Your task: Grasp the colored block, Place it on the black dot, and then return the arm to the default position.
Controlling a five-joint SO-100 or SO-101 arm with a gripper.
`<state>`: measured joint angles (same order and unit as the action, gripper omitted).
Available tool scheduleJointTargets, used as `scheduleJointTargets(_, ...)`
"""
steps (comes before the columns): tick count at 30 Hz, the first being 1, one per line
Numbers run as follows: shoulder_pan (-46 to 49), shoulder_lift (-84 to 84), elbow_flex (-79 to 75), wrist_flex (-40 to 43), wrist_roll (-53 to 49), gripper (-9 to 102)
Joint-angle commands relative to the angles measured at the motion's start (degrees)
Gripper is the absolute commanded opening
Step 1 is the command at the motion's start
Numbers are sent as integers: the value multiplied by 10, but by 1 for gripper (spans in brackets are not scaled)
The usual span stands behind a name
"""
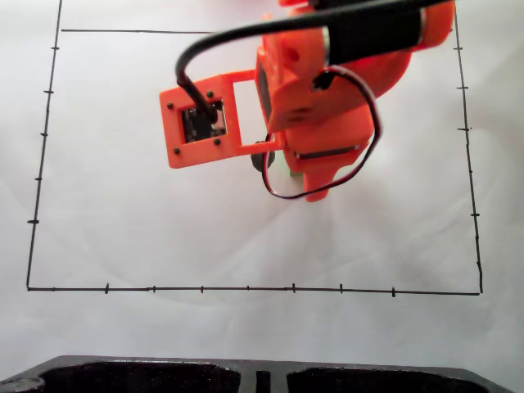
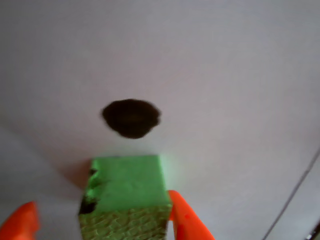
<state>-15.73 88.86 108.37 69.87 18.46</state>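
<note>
The gripper (image 2: 102, 222) has the colored block (image 2: 125, 195) between its 2 open orange fingers (image 2: 187, 220), not held, just short of the black dot (image 2: 131, 117); the arm (image 1: 327, 98) hangs over the white sheet (image 1: 123, 229).

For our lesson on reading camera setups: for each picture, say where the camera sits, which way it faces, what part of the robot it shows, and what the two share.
Fixed view: sits above, looking down at the white sheet with its black border lines; shows the orange arm.
Wrist view: rides on the arm, looking past the gripper at the green block and the black dot; shows both orange fingertips.
Shared: the white sheet and orange arm parts.
</note>
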Motion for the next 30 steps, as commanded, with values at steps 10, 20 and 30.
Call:
scheduleJointTargets(10,-7,9,-18,4,-4,16)
scheduleJointTargets(20,-9,62,-13,28,-3,13)
scheduleJointTargets(30,64,162,-12,84,-59,13)
